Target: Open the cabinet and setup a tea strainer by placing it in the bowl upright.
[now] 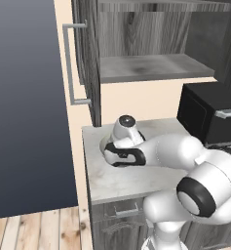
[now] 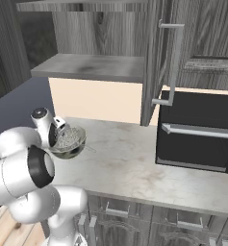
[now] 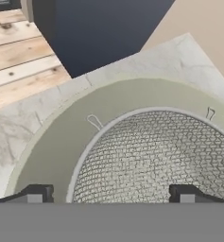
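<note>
Fine silvery wire mesh is showing on the strainer (image 3: 151, 160), sitting in a smooth bowl (image 3: 56, 142); the tabletop (image 2: 134, 158) is looking like matt marbled stone.

No text, label, brand, number or sign can be read anywhere in these pictures: the cabinet (image 2: 192, 62) doors, the black box (image 2: 199, 132) on the worktop (image 2: 130, 163), the bowl (image 3: 61, 142) and the tea strainer (image 3: 151, 156) are all unmarked.

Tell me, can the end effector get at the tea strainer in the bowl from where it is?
Probably yes. The end effector hovers open just above the tea strainer, which sits upright inside the bowl. Its fingertips stand wide to either side, and nothing lies between them and the mesh.
</note>
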